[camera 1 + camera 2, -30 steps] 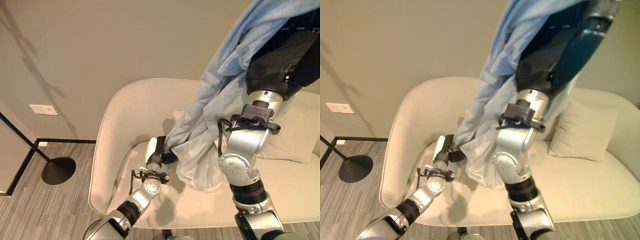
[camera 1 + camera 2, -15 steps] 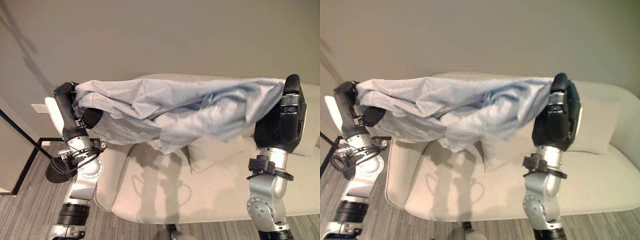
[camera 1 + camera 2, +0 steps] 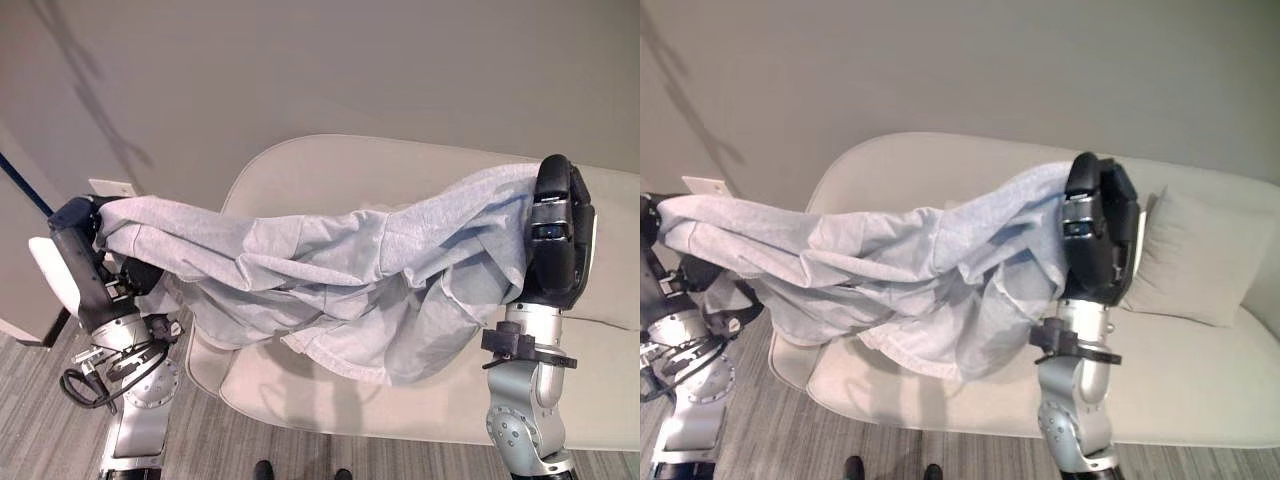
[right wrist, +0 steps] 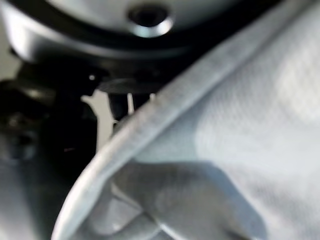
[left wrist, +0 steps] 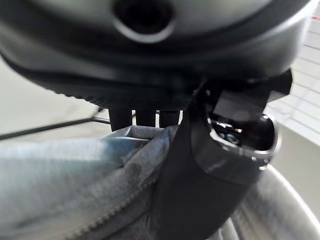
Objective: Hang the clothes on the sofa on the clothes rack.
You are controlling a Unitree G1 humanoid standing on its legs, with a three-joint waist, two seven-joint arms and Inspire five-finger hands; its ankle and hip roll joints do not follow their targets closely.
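Note:
A light blue-grey garment hangs stretched between my two raised hands, above the beige sofa. My left hand holds one end at the left, fingers curled into the cloth. At the right, my right hand grips the other end, and the fabric drapes over its fingers. The middle of the garment sags in folds, its lowest hem just above the sofa seat.
A beige cushion leans against the sofa back at the right. A white wall plate sits low on the wall at the left. Grey striped carpet covers the floor around the sofa.
The whole picture has shifted, so the camera moved. The garment stays stretched between both hands and now sags lower; a second ago it hung from the raised right hand down to the left hand near the seat.

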